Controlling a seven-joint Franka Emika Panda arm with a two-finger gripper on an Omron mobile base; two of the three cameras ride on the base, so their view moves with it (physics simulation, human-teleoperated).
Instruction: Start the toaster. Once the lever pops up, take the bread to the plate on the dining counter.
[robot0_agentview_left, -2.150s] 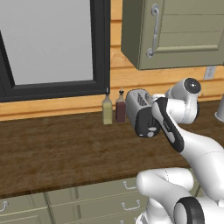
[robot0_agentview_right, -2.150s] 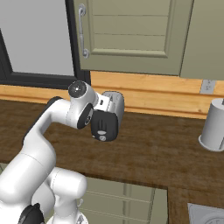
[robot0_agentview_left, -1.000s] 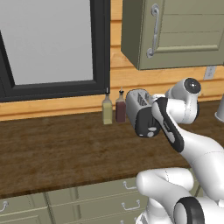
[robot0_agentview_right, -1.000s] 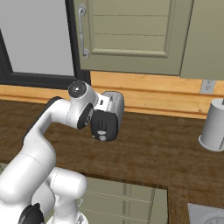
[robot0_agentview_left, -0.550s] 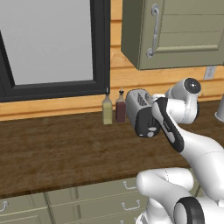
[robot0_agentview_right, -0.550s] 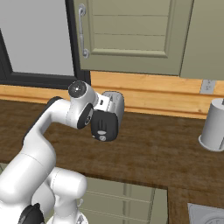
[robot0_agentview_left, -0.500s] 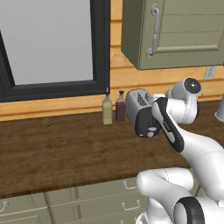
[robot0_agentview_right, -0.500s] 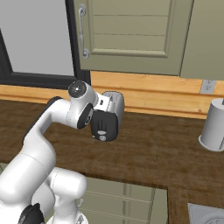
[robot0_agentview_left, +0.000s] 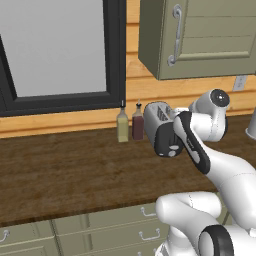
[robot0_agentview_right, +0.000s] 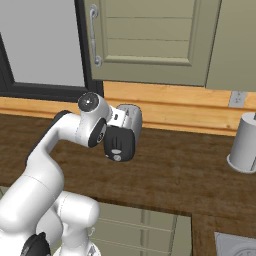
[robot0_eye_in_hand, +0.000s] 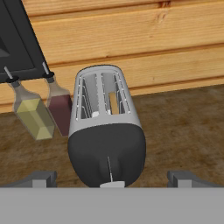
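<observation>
Nothing has moved since the earlier frames: arm, toaster (robot0_eye_in_hand: 106, 127) and bottles sit where they were. In the hand view the toaster fills the centre, its rounded black end face low in the frame and its silver slotted top tilting away toward the wooden wall. A pale slice of bread (robot0_eye_in_hand: 113, 102) shows inside the right-hand slot, and a small white lever tab lies at the bottom of the black face's slit. The pincer (robot0_eye_in_hand: 113, 180) stands wide apart, its two dark tips at the lower left and lower right corners, either side of the toaster's black end, holding nothing and touching nothing. Left of the toaster, in the upper left of that view, stand a maroon bottle (robot0_eye_in_hand: 60, 110) just beside it and a yellow-green bottle (robot0_eye_in_hand: 33, 114) farther out, below the black window frame (robot0_eye_in_hand: 19, 43). The toaster rests on the dark wood desk (robot0_agentview_left: 65, 175) against the wall, centre of the left base view, partly behind the arm. In the right base view a grey canister (robot0_agentview_right: 244, 142) stands at the right edge
</observation>
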